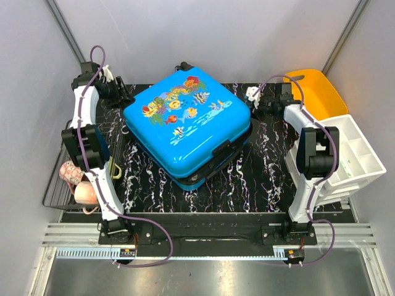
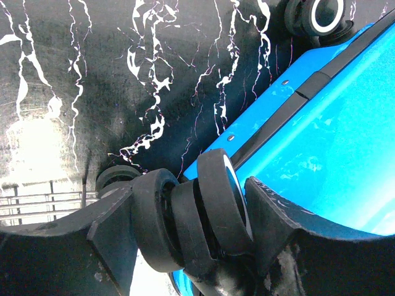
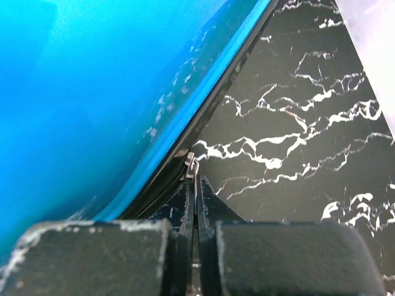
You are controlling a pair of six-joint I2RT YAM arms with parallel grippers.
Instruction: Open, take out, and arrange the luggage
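Right wrist: your right end effector [image 3: 195, 196] pinches the zip pull [image 3: 191, 163], left end effector [image 2: 191, 206] clamps a wheel [image 2: 220, 196]; luggage [image 1: 185, 120] shell likely stiff, slick.

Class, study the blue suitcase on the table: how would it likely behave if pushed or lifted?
The luggage looks hard-shelled, so it is probably stiff, not floppy. Its glossy surface may be slippery to pinch. The wheel in the left end effector suggests it could roll if stood up; lying flat, it likely slides.
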